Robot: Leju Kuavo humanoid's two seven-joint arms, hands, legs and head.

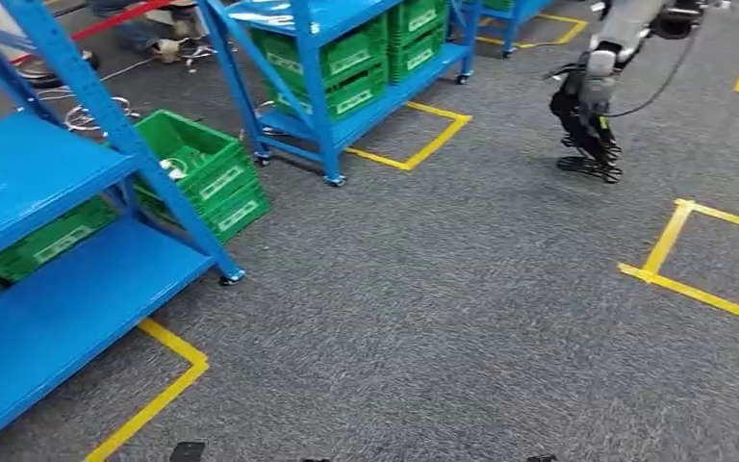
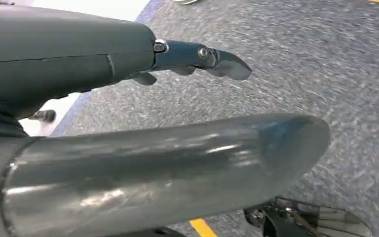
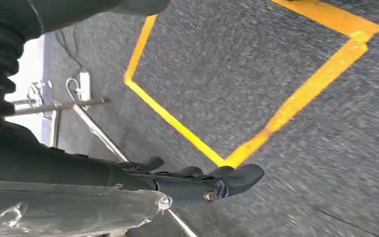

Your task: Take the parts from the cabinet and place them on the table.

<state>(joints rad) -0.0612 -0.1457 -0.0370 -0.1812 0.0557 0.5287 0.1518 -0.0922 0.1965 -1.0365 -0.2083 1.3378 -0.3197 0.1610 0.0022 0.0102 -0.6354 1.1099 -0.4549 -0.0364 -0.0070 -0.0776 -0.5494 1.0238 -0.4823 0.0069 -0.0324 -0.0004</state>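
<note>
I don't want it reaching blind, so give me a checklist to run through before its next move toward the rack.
1. Left hand free: ok; its fingers are apart, nothing in it.
2. Right hand free: cannot tell; it hangs over the carpet, its fingers dark and blurred.
3. Rack within reach: not ok; it stands off to the left, away from the right hand.
4. Crate open on top: ok; it sits on the floor beside the rack.
5. Cables off the path: cannot tell; they lie past the rack.

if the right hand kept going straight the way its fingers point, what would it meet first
Probably just the grey carpet: the right hand hangs fingers-down over open floor, beside yellow floor tape. Depth is unclear.
</note>
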